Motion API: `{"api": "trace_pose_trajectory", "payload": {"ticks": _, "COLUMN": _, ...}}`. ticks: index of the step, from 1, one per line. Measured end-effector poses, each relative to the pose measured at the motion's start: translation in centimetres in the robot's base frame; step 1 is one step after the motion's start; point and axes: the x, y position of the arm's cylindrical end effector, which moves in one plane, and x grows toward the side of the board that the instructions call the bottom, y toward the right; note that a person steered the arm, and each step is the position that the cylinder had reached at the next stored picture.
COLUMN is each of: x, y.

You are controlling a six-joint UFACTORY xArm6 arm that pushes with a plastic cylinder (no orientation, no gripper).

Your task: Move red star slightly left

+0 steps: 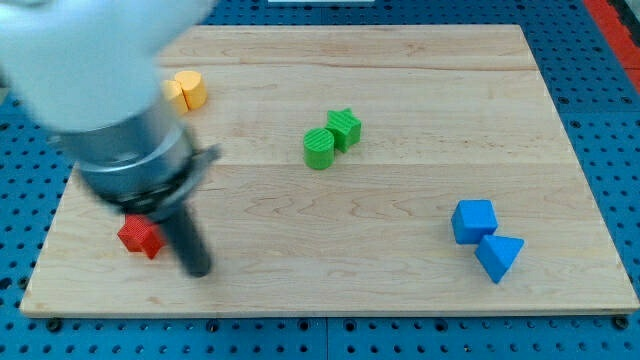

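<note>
The red star (139,238) lies near the board's lower left corner, partly hidden at its top by the arm. My tip (198,270) rests on the board just to the star's right and slightly lower, a small gap apart. The rod rises from it up to the large blurred arm body (110,90) filling the view's top left.
A yellow block (187,89) with an orange one beside it sits at the upper left, partly behind the arm. A green cylinder (319,148) touches a green star (345,128) at centre. A blue cube (473,221) and blue triangle (498,256) sit at lower right. The wooden board (400,290) ends just below the star.
</note>
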Motion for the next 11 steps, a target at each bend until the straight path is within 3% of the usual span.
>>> {"api": "trace_pose_trajectory", "payload": {"ticks": 1, "x": -7.1, "y": 10.1}}
{"api": "trace_pose_trajectory", "payload": {"ticks": 4, "x": -9.9, "y": 14.3}}
{"api": "trace_pose_trajectory", "payload": {"ticks": 5, "x": -8.1, "y": 11.7}}
{"api": "trace_pose_trajectory", "payload": {"ticks": 6, "x": -3.5, "y": 3.7}}
{"api": "trace_pose_trajectory", "payload": {"ticks": 7, "x": -4.5, "y": -1.0}}
{"api": "trace_pose_trajectory", "payload": {"ticks": 9, "x": -0.1, "y": -7.7}}
{"api": "trace_pose_trajectory", "payload": {"ticks": 10, "x": -2.5, "y": -5.2}}
{"api": "trace_pose_trajectory", "payload": {"ticks": 11, "x": -2.3, "y": -9.7}}
